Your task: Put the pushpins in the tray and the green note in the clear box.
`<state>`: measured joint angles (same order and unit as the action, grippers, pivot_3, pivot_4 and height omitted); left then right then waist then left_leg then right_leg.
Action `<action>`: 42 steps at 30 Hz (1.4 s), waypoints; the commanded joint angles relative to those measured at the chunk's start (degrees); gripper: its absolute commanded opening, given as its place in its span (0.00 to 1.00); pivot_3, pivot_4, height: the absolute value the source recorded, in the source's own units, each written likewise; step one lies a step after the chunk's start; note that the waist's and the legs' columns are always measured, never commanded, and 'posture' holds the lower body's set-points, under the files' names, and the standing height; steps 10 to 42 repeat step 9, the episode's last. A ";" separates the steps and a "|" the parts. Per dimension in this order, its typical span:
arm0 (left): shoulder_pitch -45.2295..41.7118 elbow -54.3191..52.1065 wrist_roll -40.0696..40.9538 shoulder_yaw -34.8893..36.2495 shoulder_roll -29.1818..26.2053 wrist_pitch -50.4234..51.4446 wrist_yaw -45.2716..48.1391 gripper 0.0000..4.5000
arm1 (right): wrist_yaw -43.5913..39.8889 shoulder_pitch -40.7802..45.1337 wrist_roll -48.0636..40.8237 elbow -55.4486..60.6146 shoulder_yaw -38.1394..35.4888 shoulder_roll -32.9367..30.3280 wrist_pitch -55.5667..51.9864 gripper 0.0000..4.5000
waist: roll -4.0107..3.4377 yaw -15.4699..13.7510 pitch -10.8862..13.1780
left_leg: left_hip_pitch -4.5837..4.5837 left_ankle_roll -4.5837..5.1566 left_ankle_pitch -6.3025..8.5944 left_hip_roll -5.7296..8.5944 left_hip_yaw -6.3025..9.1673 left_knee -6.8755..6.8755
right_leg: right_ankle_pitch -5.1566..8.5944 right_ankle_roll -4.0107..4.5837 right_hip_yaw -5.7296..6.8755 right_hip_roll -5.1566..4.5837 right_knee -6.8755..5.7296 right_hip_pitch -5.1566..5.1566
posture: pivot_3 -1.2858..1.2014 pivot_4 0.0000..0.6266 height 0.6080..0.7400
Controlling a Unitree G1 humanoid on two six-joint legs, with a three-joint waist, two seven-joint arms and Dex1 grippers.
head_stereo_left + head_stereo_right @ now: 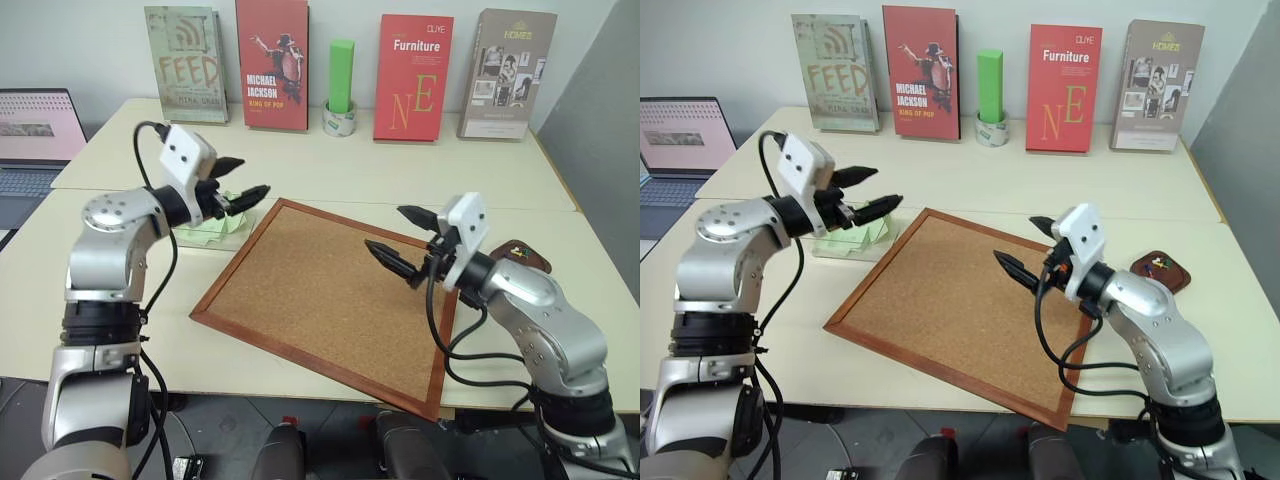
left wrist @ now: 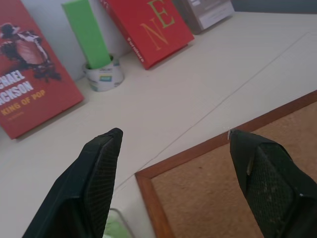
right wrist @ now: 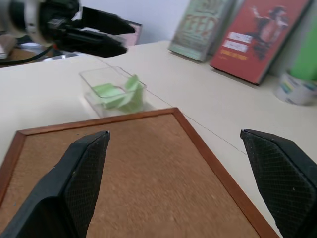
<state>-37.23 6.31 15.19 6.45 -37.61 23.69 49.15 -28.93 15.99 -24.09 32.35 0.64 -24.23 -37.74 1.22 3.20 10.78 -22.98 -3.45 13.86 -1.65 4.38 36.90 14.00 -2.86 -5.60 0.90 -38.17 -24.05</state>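
The green note [image 3: 120,94], a bent piece of pale green paper, lies inside the clear box [image 3: 91,79] just off the cork board's far left corner. My left gripper [image 1: 251,176] hovers just above that box, open and empty, pointing toward the board. The dark brown tray [image 1: 1170,275] sits to the right of the board with the small coloured pushpins [image 1: 1152,265] in it. Over the board's right part, left of the tray, my right gripper [image 1: 385,228] is wide open with nothing between its fingers.
A framed cork board [image 1: 320,300] lies tilted in the middle of the table. Books [image 1: 272,65] stand along the back, with a tall green block in a tape roll [image 1: 341,118] between them. A laptop [image 1: 35,140] is at the far left.
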 commanded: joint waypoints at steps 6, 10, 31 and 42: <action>7.11 -9.62 3.17 -6.39 -2.17 1.49 9.72 0.81 | -3.42 -6.25 -4.11 7.93 -5.47 -7.83 -1.61 1.00 | 0.00 0.26 0.00 | 0.09 0.01 -0.01 0.00 -0.09 0.07 | -0.02 -0.03 -0.08 0.00 0.00 0.04 | 0.52 0.24 1.00; 6.22 -8.67 4.06 -7.04 -2.08 0.63 12.19 0.81 | -4.98 -5.72 -4.69 7.12 -5.73 -10.39 -1.47 1.00 | 0.01 0.16 0.00 | 0.11 0.03 -0.02 -0.01 -0.08 0.07 | -0.01 -0.01 -0.06 0.02 0.01 0.06 | 0.52 0.24 1.00; 6.22 -8.67 4.06 -7.04 -2.08 0.63 12.19 0.81 | -4.98 -5.72 -4.69 7.12 -5.73 -10.39 -1.47 1.00 | 0.01 0.16 0.00 | 0.11 0.03 -0.02 -0.01 -0.08 0.07 | -0.01 -0.01 -0.06 0.02 0.01 0.06 | 0.52 0.24 1.00; 6.22 -8.67 4.06 -7.04 -2.08 0.63 12.19 0.81 | -4.98 -5.72 -4.69 7.12 -5.73 -10.39 -1.47 1.00 | 0.01 0.16 0.00 | 0.11 0.03 -0.02 -0.01 -0.08 0.07 | -0.01 -0.01 -0.06 0.02 0.01 0.06 | 0.52 0.24 1.00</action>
